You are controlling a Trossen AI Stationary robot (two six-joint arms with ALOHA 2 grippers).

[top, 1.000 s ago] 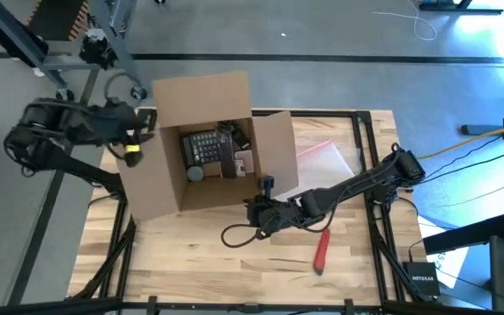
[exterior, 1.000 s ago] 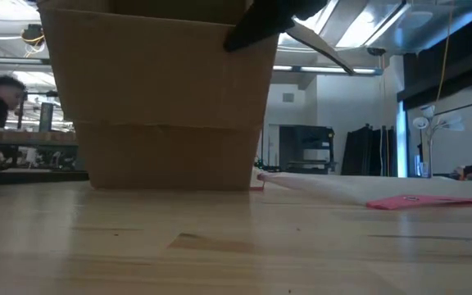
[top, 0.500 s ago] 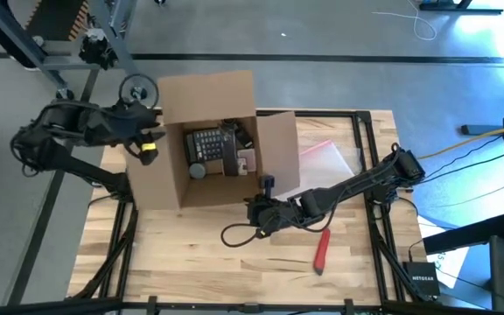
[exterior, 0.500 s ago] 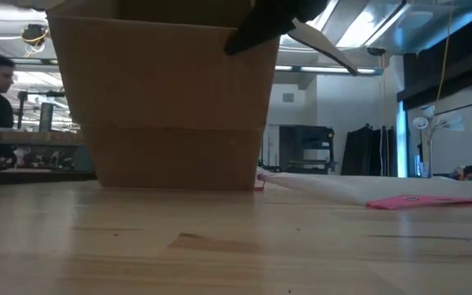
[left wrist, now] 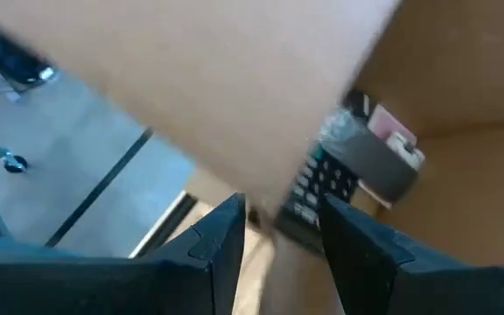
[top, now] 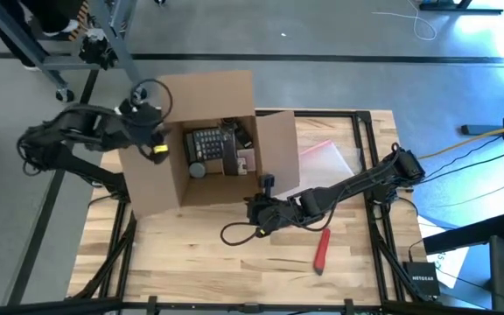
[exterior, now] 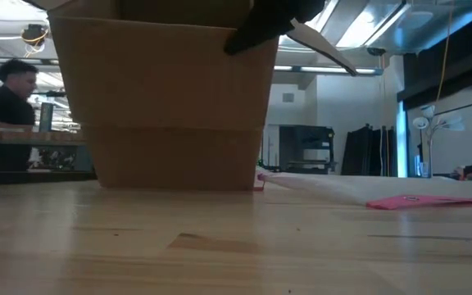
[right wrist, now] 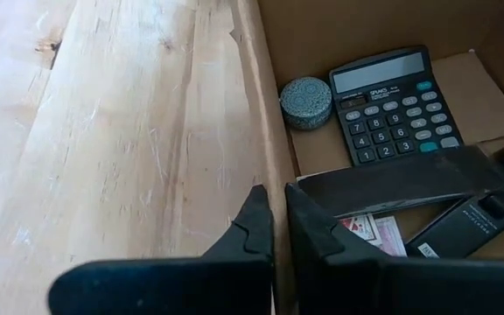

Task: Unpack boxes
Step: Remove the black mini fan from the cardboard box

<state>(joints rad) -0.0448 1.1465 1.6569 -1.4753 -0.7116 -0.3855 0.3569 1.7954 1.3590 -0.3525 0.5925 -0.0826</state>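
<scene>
The cardboard box [top: 208, 144] is standing open on the far left part of the wooden desk [top: 191, 262], beside a clear pouch [top: 326, 157]. Inside it are lying a black calculator [right wrist: 392, 105] with small white lettering too fine to read and a round teal tin [right wrist: 306, 101]. The right end effector [right wrist: 276, 229] is pinching the box's near wall, jaws narrow. The left end effector [left wrist: 278, 232] is gaping partly open at the box's left edge. A red tool [top: 321, 249] is lying nearby.

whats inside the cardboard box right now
Inside the cardboard box lie a black calculator, a small round teal tin and dark flat items overlapping small pink-printed cards. Whatever lies under them is covered.
</scene>
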